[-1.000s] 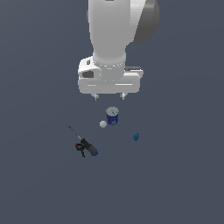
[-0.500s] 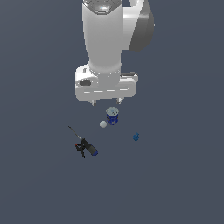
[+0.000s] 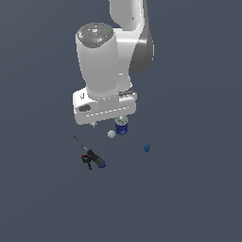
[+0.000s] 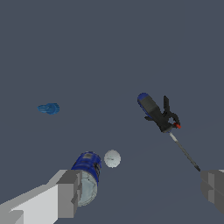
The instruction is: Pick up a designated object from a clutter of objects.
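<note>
The screwdriver (image 3: 96,159) has a black handle, a blue end and a thin grey shaft, and lies flat toward the exterior view's left. It also shows in the wrist view (image 4: 151,109). The small black red-tipped clamp (image 3: 86,160) lies against its handle; it also shows in the wrist view (image 4: 169,116). My gripper (image 3: 109,123) is open and empty. It hangs above the floor, over the blue-and-white can (image 3: 121,127) and beside the white ball (image 3: 111,134), apart from the screwdriver. In the wrist view the gripper (image 4: 140,192) has one grey finger (image 4: 66,193) in front of the can (image 4: 88,174).
A small blue piece (image 3: 147,148) lies alone toward the exterior view's right and shows in the wrist view (image 4: 49,108). The white ball (image 4: 112,158) sits next to the can. The floor is a plain dark grey surface.
My arm has come down and shifted toward the exterior view's left, closer to the objects. The jaws stay open. No object has moved.
</note>
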Controlling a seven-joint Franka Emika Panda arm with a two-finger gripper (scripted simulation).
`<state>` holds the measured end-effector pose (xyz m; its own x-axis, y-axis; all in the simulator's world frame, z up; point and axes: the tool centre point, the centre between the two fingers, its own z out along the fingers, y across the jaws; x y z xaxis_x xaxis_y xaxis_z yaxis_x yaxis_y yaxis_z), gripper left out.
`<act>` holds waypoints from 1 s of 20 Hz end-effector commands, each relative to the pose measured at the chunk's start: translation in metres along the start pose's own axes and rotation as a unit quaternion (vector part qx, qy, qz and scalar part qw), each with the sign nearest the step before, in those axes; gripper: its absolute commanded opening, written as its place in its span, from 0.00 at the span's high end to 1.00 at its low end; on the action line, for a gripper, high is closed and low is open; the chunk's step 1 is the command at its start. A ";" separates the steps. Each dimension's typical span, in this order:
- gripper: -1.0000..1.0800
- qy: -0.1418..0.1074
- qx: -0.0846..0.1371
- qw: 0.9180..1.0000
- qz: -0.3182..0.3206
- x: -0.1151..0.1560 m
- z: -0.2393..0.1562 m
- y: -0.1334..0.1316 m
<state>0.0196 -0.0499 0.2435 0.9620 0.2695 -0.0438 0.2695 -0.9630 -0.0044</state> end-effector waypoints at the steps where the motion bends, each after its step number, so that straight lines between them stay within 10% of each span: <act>1: 0.04 0.002 0.000 1.000 -0.024 0.003 0.012 0.010; 20: 0.04 0.016 -0.004 0.979 -0.203 0.009 0.110 0.084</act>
<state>0.0453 -0.1237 0.1410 0.7943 0.6075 -0.0113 0.6074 -0.7944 -0.0083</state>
